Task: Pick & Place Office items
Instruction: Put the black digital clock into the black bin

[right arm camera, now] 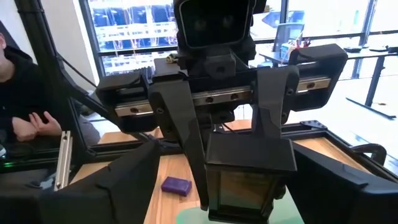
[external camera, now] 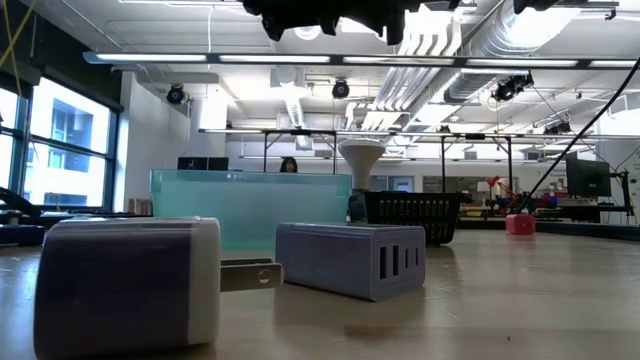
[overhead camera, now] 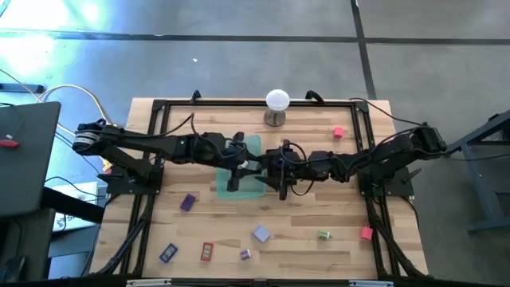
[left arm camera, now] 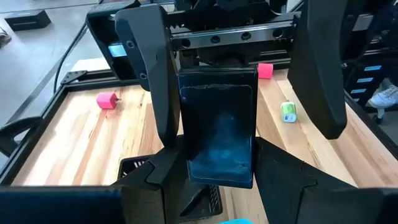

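My two grippers meet high over the middle of the table, above the translucent green tray [overhead camera: 239,190] and the black mesh tray [left arm camera: 134,167]. My left gripper [left arm camera: 217,168] is shut on a flat black box-like item [left arm camera: 217,124], also seen in the right wrist view [right arm camera: 249,177]. My right gripper [left arm camera: 249,132] faces it, open, with a finger standing on each side of the item's far end. Other office items lie on the wood: pink ones [overhead camera: 339,132] [overhead camera: 366,233], a green one [overhead camera: 323,234], purple ones [overhead camera: 188,202] [overhead camera: 261,233], a blue one [overhead camera: 168,253] and a red one [overhead camera: 207,252]. My left gripper pinches the black item by its two narrow sides [right arm camera: 208,186], at the end toward the table's left, between its two fingers [right arm camera: 186,130]. The fingers come nearly level from the table's left. The item juts out beyond them toward my right gripper, held clear above the trays.
A white ball on a metal stand [overhead camera: 276,106] stands at the far edge. A black frame [overhead camera: 159,108] rims the table. A purple charger [external camera: 350,260] and another plug block [external camera: 125,280] lie near the front edge. A person sits beyond the table [right arm camera: 15,93].
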`<state>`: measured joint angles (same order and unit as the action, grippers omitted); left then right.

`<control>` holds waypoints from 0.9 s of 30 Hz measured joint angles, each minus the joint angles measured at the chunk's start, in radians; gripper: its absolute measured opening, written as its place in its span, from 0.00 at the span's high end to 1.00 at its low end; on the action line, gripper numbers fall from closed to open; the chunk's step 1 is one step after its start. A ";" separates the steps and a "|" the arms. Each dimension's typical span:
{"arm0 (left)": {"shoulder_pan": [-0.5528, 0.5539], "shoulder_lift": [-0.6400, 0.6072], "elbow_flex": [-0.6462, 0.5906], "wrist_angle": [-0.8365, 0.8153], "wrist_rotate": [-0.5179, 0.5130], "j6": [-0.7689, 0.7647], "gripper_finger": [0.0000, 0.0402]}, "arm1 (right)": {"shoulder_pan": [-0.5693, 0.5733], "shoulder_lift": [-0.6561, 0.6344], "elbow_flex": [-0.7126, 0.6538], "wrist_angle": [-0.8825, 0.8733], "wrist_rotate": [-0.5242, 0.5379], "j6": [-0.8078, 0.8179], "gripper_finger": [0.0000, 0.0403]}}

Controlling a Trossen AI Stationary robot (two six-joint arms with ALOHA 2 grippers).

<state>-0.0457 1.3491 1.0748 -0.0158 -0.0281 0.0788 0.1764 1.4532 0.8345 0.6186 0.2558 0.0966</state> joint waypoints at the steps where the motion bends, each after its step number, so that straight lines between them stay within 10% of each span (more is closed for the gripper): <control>1: -0.004 0.000 0.000 0.005 -0.005 0.000 0.62 | 0.000 0.000 0.000 0.000 0.005 -0.009 0.23; 16: -0.060 0.000 0.000 0.028 -0.111 0.027 0.62 | 0.000 0.000 0.000 0.003 0.003 -0.042 0.26; 27: -0.064 0.000 0.000 0.030 -0.109 0.029 0.62 | 0.000 0.000 0.000 -0.001 0.008 -0.073 0.62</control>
<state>-0.1097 1.3491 1.0746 0.0139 -0.1374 0.1081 0.1764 1.4536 0.8345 0.6179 0.2634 0.0231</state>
